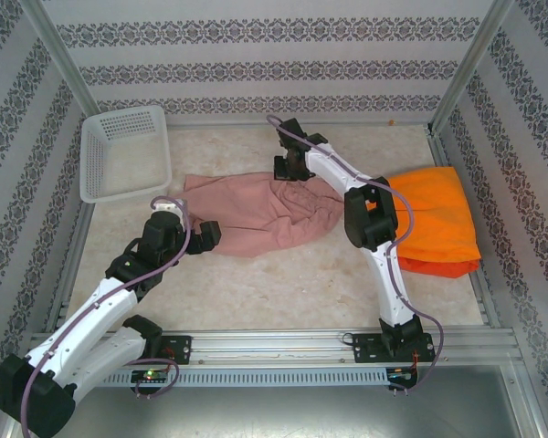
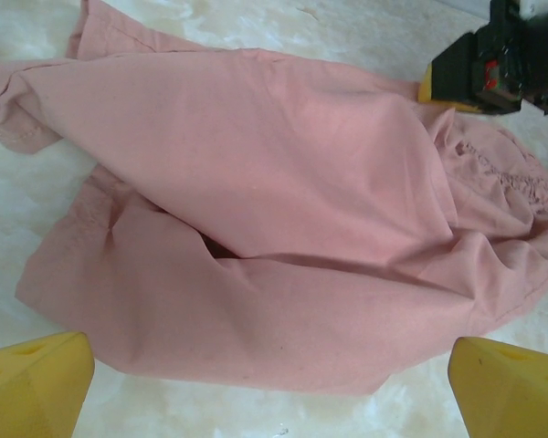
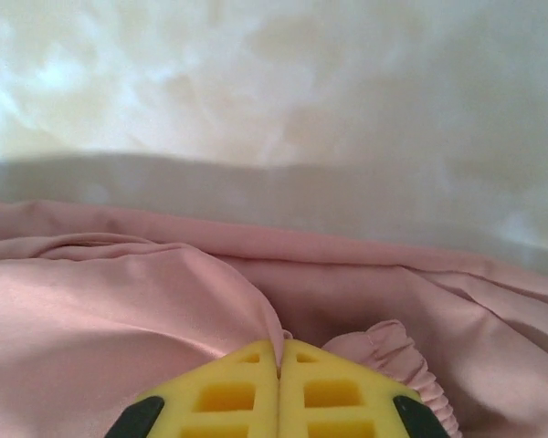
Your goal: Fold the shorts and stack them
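Right gripper (image 3: 280, 354) is pinched shut on the pink shorts (image 1: 256, 214) mid-table, seemingly by the waistband; left gripper (image 2: 272, 388) hangs wide open and empty above them; orange shorts (image 1: 436, 224) lie at right

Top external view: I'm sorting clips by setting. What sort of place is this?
Probably a purpose-built robot test cell, not a home: metal frame posts hold patterned wall panels around a marble-look table, with two arms bolted to a rail.
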